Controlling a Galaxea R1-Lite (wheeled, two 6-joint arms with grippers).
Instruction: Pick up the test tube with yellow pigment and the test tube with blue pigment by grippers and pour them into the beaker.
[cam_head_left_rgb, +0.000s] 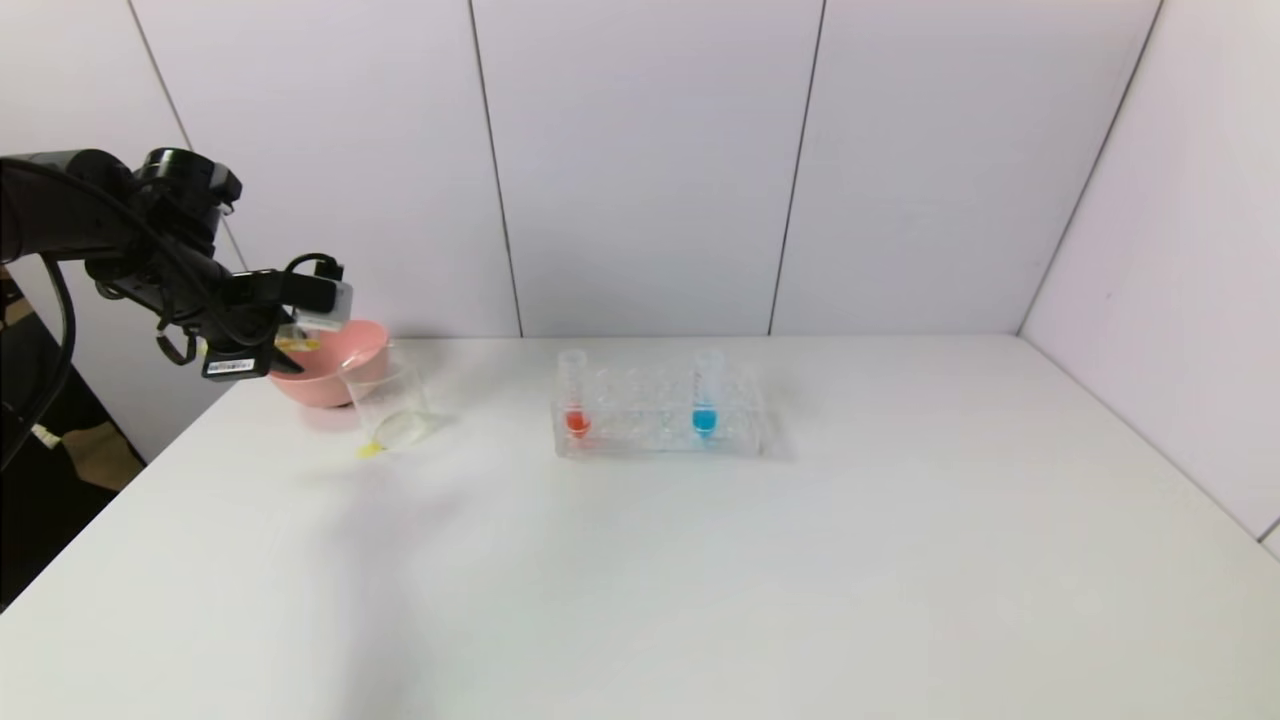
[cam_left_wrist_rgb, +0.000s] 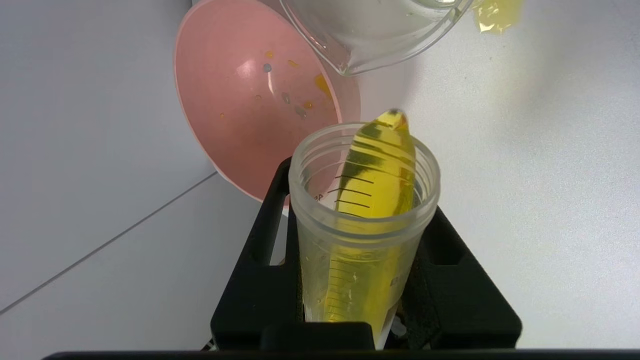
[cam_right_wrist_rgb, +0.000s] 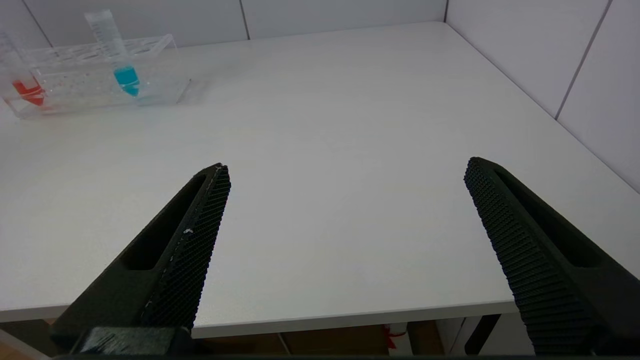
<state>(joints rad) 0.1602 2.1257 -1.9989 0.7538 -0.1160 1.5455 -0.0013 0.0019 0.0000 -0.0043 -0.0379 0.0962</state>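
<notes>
Head view: the left gripper (cam_head_left_rgb: 290, 345) clenches the test tube with yellow pigment (cam_head_left_rgb: 298, 343) above the pink bowl (cam_head_left_rgb: 335, 375), just beside the beaker (cam_head_left_rgb: 390, 405); a yellow spill (cam_head_left_rgb: 370, 450) lies at the beaker's base. The test tube with blue pigment (cam_head_left_rgb: 706, 395) stands in the rack (cam_head_left_rgb: 655, 415), well apart from the beaker.

Left wrist view: the tilted tube (cam_left_wrist_rgb: 362, 225) shows black graduation marks, its numbers unreadable.

Right wrist view: the right gripper (cam_right_wrist_rgb: 345, 250) hangs released, far from the beaker.

A lab bench: clear tube rack (cam_head_left_rgb: 657, 415) on white table (cam_head_left_rgb: 700, 560), panelled walls.

Left arm reaches in from the upper left of the head view, its left gripper (cam_head_left_rgb: 290, 345) clamped and tilted. Right gripper (cam_right_wrist_rgb: 345, 210), seen only in its wrist view, fingers (cam_right_wrist_rgb: 200, 225) spread wide.
</notes>
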